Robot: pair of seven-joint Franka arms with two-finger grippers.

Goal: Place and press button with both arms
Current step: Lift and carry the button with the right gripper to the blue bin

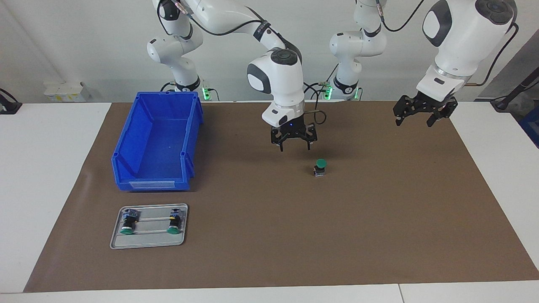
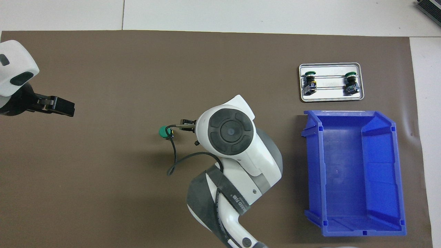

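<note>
Button (image 1: 321, 166) stands upright mid-mat, well clear of every edge; your right gripper (image 1: 294, 142) hangs over the mat beside it, jaws spread, holding nothing; left gripper (image 1: 423, 115) waits raised, likewise spread.

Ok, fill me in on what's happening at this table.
A green button stands upright on the brown mat, held by nothing. The right gripper hangs open above the mat beside it, on the side nearer the bin. The left gripper waits, open, in the air over the left arm's end of the mat. Two more buttons lie on a tray by an empty blue bin.
</note>
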